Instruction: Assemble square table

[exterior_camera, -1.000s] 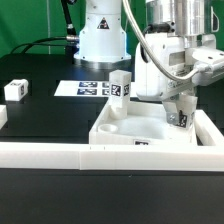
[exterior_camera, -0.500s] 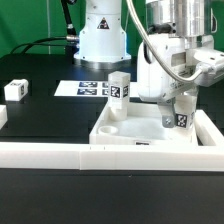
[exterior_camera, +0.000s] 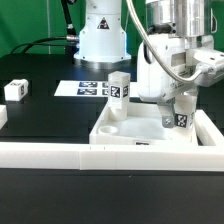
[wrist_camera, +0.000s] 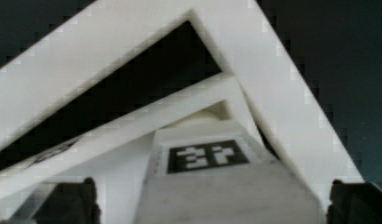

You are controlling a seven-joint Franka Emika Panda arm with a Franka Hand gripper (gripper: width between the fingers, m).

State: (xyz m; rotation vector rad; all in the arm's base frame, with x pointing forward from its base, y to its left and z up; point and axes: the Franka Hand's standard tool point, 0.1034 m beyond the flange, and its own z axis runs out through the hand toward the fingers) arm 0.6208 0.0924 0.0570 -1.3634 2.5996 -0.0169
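Observation:
The square table's white slab (exterior_camera: 140, 126) lies at the exterior view's centre right. One white leg (exterior_camera: 119, 90) with a black-and-white tag stands upright on its far left corner. A second tagged leg (exterior_camera: 181, 118) stands upright at the slab's near right corner. My gripper (exterior_camera: 180, 110) hangs straight over this leg, open, with one finger on each side of it. In the wrist view that leg (wrist_camera: 209, 155) fills the space between my dark fingers (wrist_camera: 63, 205), and my gripper (wrist_camera: 209, 210) stands spread wide. I cannot tell whether the fingers still touch the leg.
A loose tagged leg (exterior_camera: 15, 90) lies on the black table at the exterior view's left, another white block (exterior_camera: 2, 115) at the left edge. The marker board (exterior_camera: 88, 88) lies behind the slab. A long white rail (exterior_camera: 60, 152) runs along the front. The robot base (exterior_camera: 100, 35) stands behind.
My fingers have spread apart from the right-hand leg, which stays upright on the slab. The arm itself has hardly moved.

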